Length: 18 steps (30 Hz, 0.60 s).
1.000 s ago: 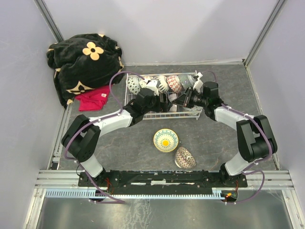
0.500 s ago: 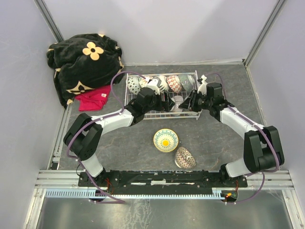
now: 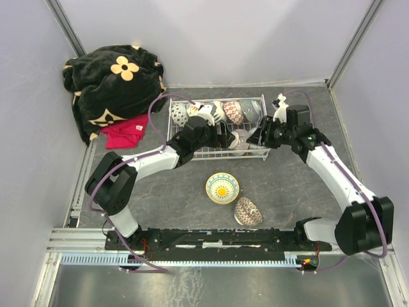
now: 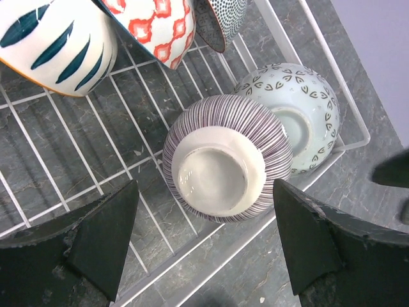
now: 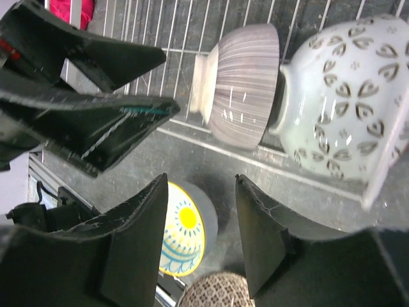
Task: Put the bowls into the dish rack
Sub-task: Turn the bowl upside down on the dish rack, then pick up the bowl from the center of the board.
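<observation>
Striped bowl (image 4: 223,169) on edge in dish rack (image 4: 137,137) near-right corner, against white bowl (image 4: 300,118). Left gripper (image 4: 201,211) wide astride it, right gripper (image 5: 201,185) half-spread, both empty. Back out straight (no nudging); yellow bowl (image 3: 222,188) waits outside.

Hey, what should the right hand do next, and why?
Probably lower the right hand toward the brown patterned bowl: the hand holds nothing, and that bowl and the yellow sunburst bowl sit outside the dish rack, the brown one nearer the right arm.
</observation>
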Tool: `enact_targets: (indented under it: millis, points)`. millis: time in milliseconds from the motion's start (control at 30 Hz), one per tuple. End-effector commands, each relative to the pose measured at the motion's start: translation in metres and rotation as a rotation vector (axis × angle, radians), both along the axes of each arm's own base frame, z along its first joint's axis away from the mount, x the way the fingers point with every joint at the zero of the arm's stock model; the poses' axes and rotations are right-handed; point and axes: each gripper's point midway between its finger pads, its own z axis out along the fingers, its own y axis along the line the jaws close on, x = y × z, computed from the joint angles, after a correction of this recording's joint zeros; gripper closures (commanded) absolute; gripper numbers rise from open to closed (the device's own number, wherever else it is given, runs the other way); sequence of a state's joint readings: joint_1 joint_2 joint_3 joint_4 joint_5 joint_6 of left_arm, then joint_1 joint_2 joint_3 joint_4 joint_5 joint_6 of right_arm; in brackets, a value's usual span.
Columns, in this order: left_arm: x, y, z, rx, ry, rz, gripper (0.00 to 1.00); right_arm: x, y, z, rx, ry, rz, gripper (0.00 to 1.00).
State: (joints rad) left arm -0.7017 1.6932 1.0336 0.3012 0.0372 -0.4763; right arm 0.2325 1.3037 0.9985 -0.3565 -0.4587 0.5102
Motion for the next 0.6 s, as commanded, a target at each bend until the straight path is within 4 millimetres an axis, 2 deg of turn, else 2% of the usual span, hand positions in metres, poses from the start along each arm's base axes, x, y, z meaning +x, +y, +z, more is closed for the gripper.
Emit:
enact_targets:
  millis: [0,167,267,300,367,467,567]
  points:
    - [0.004,0.002,0.056,-0.068,-0.084,0.014,0.09,-0.031,-0.014,0.037,-0.050,-0.045,0.021,0.45]
    - [-0.010,0.026,0.089,-0.040,-0.079,0.064,0.09,-0.091,-0.008,0.031,-0.052,0.029,0.144,0.44]
    - [-0.022,0.040,0.108,-0.021,-0.067,0.076,0.09,-0.129,0.003,0.012,-0.044,0.096,0.216,0.44]
    - [-0.025,0.043,0.109,-0.009,-0.056,0.079,0.08,-0.139,0.009,0.012,-0.035,0.103,0.236,0.44]
    - [-0.036,0.054,0.119,-0.002,-0.050,0.087,0.08,-0.163,0.014,-0.005,-0.054,0.145,0.267,0.44]
    - [-0.051,0.066,0.131,-0.006,-0.046,0.093,0.08,-0.191,0.013,-0.026,-0.103,0.199,0.291,0.45]
    - [-0.064,0.081,0.134,0.008,-0.036,0.106,0.08,-0.214,0.006,-0.041,-0.147,0.240,0.305,0.46]
